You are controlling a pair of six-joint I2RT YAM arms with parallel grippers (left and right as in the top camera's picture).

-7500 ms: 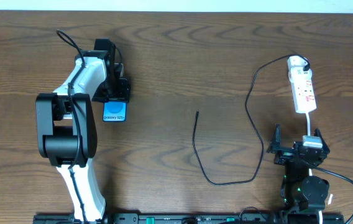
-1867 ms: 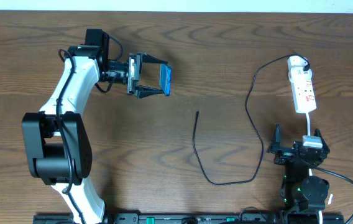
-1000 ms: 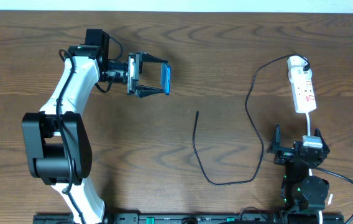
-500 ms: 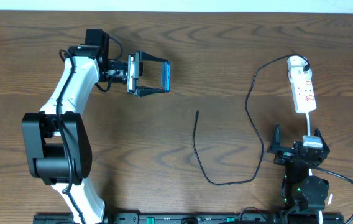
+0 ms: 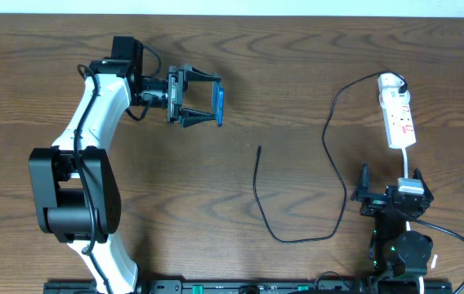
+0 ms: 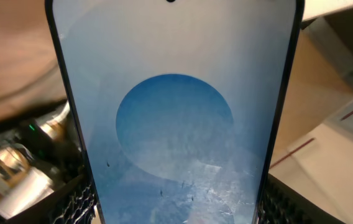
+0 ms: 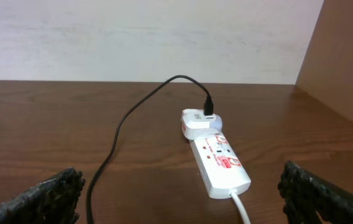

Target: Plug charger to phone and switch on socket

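Observation:
My left gripper (image 5: 203, 106) is shut on the phone (image 5: 219, 104) and holds it edge-on above the back left of the table. In the left wrist view the blue screen of the phone (image 6: 176, 118) fills the frame, its edges between the fingers (image 6: 71, 205). The charger (image 5: 334, 175) is a thin black cable looping across the table, and its free tip (image 5: 259, 149) lies near the middle. The white socket (image 5: 398, 114) lies at the right; the socket (image 7: 217, 158) carries the charger's plug at its far end. My right gripper (image 5: 389, 184) stands open just short of the socket, nothing between its fingers.
A white adapter (image 5: 390, 82) sits at the socket's far end. The socket's white cord (image 5: 408, 159) runs back toward my right arm. A wooden side panel (image 7: 344, 62) rises at the right and a pale wall lies beyond the table's far edge.
My left gripper has lifted the phone off the table and turned it edge-on. The right arm, charger and socket have not moved.

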